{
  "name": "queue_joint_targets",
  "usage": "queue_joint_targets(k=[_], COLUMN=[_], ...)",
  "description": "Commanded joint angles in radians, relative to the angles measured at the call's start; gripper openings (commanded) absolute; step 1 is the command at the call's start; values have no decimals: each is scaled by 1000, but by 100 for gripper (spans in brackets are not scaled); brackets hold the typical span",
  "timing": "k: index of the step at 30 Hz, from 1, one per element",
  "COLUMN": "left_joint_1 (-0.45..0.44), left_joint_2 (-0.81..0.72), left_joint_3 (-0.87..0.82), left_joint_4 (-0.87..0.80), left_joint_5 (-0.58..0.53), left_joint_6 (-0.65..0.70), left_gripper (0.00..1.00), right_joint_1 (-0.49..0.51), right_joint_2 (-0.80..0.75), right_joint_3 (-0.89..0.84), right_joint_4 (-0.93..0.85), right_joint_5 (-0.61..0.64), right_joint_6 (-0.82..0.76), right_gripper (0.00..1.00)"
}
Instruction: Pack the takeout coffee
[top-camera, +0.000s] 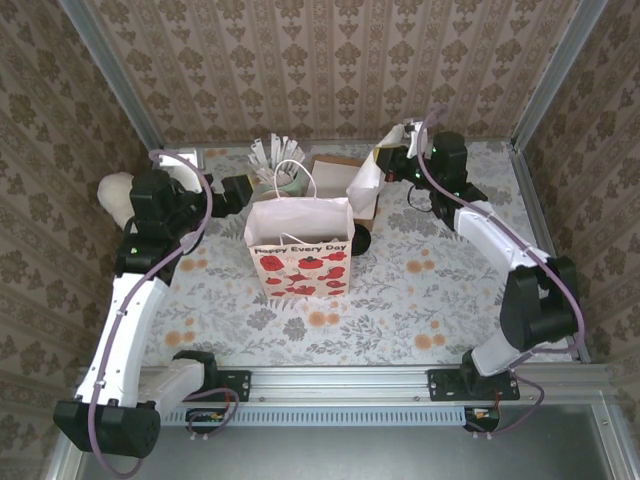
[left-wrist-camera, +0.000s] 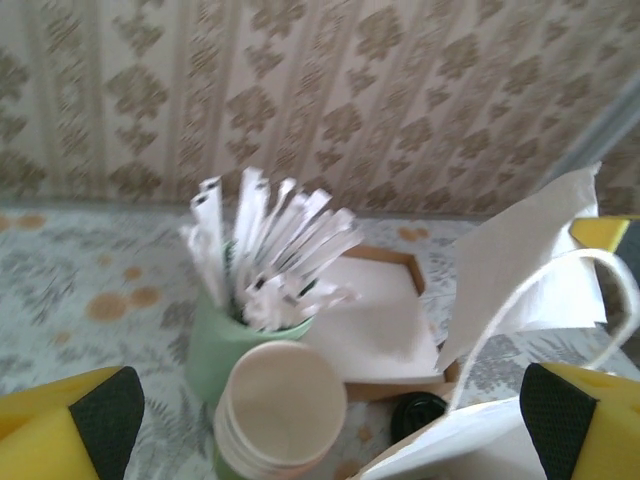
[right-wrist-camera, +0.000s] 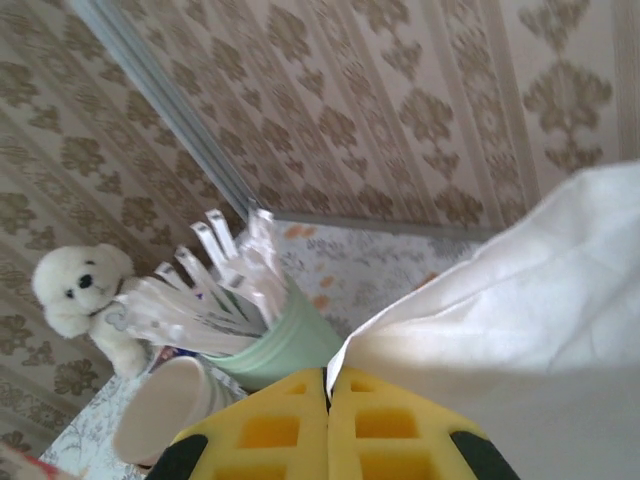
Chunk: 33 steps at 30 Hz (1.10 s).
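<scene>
Right claw (right-wrist-camera: 328, 390): yellow fingers pressed flat together, pinching the edge of a white paper napkin (right-wrist-camera: 500, 330). The napkin hangs free above the far right part of the bench (top-camera: 420, 310). Judgement: it is carried as an extra for the bag, and is held high to keep it off the other items.

Left claw (top-camera: 240, 192): jaws at full spread and holding nothing, stationed toward the far left corner. It faces the pale green pot of wrapped sticks (left-wrist-camera: 235, 345) and the stack of lidless cups (left-wrist-camera: 280, 410). Judgement: it is positioned with room to close on something; its intended target cannot be confirmed.

Paper bag (top-camera: 300, 250), poppy print: upright in the middle of the bench with its mouth open and only the far handle raised, so it can be loaded from above.

Takeout coffee (top-camera: 357, 241): upright on the bench, just beside the bag's right side and on the near side of the brown napkin tray (top-camera: 335, 160). It is outside the bag and neither claw touches it, so it is not yet packed. The round black lid looks seated and level. The cup wall below is almost wholly hidden under the lid, so its colour and condition cannot be confirmed.
</scene>
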Motion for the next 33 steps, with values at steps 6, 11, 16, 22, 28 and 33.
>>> queue_joint_targets(k=[6, 11, 16, 22, 28, 33], left_joint_1=[-15, -75, -164, -197, -201, -219], left_joint_2=[82, 171, 253, 339, 396, 418], left_joint_3=[147, 270, 424, 544, 609, 605], left_joint_4=[90, 35, -245, -364, -414, -392], left_joint_5=[378, 532, 644, 724, 814, 886], left_joint_6=[211, 359, 647, 763, 790, 780], left_gripper=[100, 100, 100, 100, 92, 91], right_joint_1=[51, 98, 163, 250, 307, 341], right_joint_2=[-207, -287, -311, -275, -230, -180], right_joint_3=[84, 127, 191, 304, 380, 433], right_joint_4=[-196, -260, -329, -413, -453, -460], right_joint_5=[-87, -95, -136, -176, -216, -234], right_joint_6=[-237, -310, -389, -488, -543, -568], right_gripper=[0, 0, 0, 0, 0, 0])
